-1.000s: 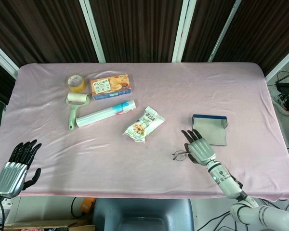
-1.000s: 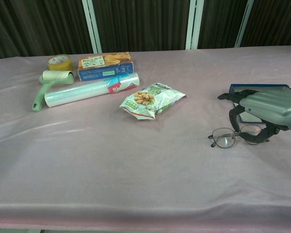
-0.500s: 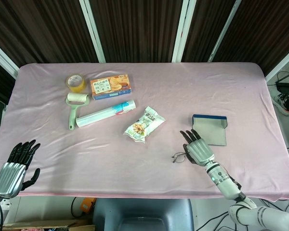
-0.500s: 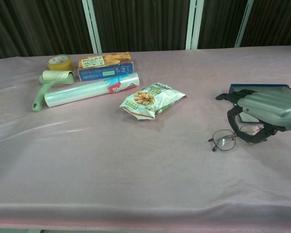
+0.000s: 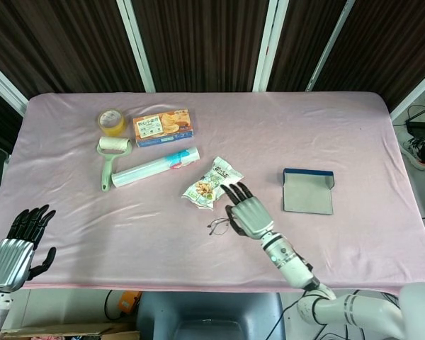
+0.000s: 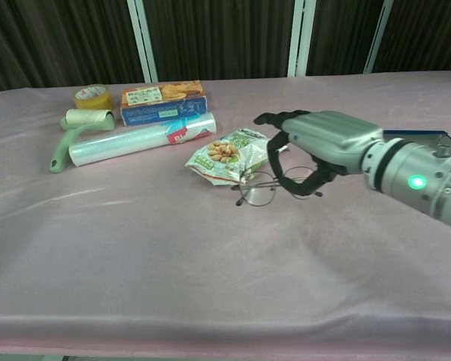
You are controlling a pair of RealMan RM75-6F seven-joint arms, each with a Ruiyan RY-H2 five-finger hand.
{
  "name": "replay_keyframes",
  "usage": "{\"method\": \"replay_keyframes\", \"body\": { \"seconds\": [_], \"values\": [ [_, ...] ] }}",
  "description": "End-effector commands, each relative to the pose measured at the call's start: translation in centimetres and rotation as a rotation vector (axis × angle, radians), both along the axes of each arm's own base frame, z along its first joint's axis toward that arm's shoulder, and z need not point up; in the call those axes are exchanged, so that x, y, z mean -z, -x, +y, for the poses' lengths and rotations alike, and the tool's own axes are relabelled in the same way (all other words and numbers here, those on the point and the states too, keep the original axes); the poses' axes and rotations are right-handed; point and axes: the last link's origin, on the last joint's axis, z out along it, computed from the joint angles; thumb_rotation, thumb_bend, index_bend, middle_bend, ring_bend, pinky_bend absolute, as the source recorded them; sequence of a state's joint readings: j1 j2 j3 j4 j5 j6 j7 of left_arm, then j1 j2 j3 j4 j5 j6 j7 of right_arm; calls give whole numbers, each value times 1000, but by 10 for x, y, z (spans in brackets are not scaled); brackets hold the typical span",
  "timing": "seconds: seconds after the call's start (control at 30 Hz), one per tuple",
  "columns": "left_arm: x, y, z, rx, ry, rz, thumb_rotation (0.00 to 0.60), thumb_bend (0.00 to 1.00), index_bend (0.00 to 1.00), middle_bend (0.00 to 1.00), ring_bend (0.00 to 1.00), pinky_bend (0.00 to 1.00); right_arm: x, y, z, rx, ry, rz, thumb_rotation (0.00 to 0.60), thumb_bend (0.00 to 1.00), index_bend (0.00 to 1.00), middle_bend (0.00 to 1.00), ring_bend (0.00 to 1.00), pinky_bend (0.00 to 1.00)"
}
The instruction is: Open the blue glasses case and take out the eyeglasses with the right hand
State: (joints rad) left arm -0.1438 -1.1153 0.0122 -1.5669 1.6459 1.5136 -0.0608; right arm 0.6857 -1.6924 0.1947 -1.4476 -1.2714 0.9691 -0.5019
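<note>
Right hand [image 6: 323,143] palm-down over the table [image 5: 326,113], fingers curled around the eyeglasses [image 6: 270,186], which hang pinched beneath it, lenses toward the robot's left, just beside the snack packet [image 5: 212,183]. Left hand [image 5: 18,244] at the near-left table edge, fingers spread, holding nothing. Blue glasses case [image 5: 308,191] lies open and flat, well apart from the right hand, on its right. Cling-film roll [image 5: 156,167], biscuit box [image 5: 163,127], lint roller [image 5: 112,159] and tape roll [image 5: 111,121] sit far left.
</note>
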Motion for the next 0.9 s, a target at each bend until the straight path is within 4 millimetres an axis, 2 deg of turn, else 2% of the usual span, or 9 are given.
{"method": "replay_keyframes", "body": {
  "seconds": [0.03,0.17,0.27,0.37,0.5,0.63,0.73,0.83,0.9],
  "values": [
    [-2,1,0,1,-2,-3,600,422,0,0,0,0,40,-61,0,-33,-36,-6,600,612,743,138,0,0],
    [-1,1,0,6,17,2,600,423,0,0,0,0,75,-92,8,-47,-47,31,600,613,710,138,0,0],
    [0,1,0,10,28,3,600,423,0,0,0,0,94,-104,15,-43,-65,49,600,613,659,137,0,0],
    [1,2,0,10,36,6,600,424,0,0,0,0,104,-108,18,-43,-66,81,600,613,552,131,0,0],
    [1,2,-1,13,39,9,600,423,0,0,0,0,100,-111,17,-30,-58,68,600,613,390,96,0,0],
    [2,1,-1,13,35,13,600,424,0,0,0,0,75,-112,16,-32,-33,13,600,545,273,62,0,0],
    [2,1,-1,10,33,16,600,424,0,0,0,0,40,-106,19,-49,-9,-36,600,524,242,53,0,0],
    [2,1,-2,6,27,14,600,422,0,0,0,0,-7,-81,31,-73,33,-15,600,512,210,32,0,0],
    [0,1,-2,2,17,12,600,423,0,0,0,0,-45,-50,44,-69,83,64,600,499,191,17,0,0]
  ]
}}
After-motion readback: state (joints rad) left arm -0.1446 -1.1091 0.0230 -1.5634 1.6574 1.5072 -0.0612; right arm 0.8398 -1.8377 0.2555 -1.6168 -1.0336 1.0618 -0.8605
